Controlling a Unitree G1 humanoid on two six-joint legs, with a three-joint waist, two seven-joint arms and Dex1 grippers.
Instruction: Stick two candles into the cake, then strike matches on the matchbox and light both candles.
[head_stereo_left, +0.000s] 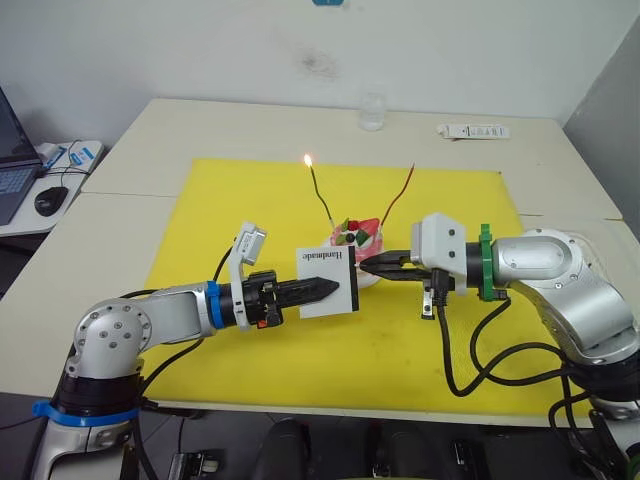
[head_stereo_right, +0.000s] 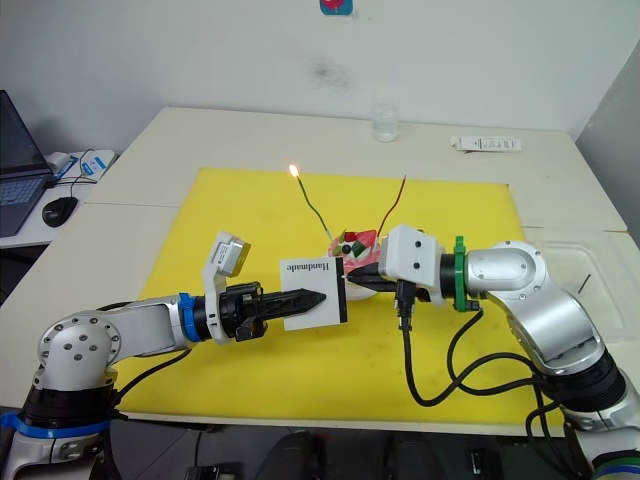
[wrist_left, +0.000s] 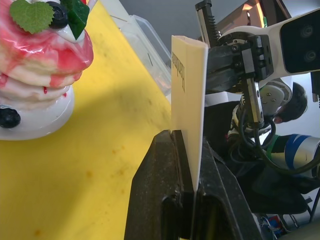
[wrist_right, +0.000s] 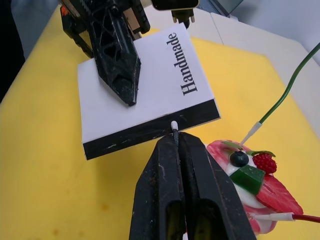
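Observation:
The cake (head_stereo_left: 357, 236) stands mid-mat with both candles in it. The green candle (head_stereo_left: 320, 195) burns with a small flame at its tip; the red candle (head_stereo_left: 400, 195) leans right, unlit. My left gripper (head_stereo_left: 338, 288) is shut on the white matchbox (head_stereo_left: 325, 280) and holds it upright just in front of the cake. My right gripper (head_stereo_left: 365, 266) is shut on a match (wrist_right: 174, 127), whose white tip touches the black strip (wrist_right: 150, 131) of the matchbox.
A yellow mat (head_stereo_left: 250, 200) covers the middle of the table. At the far edge stand a clear glass (head_stereo_left: 372, 112) and a white flat object (head_stereo_left: 473, 131). A laptop (head_stereo_left: 10, 160) and a mouse (head_stereo_left: 50, 200) lie on the left.

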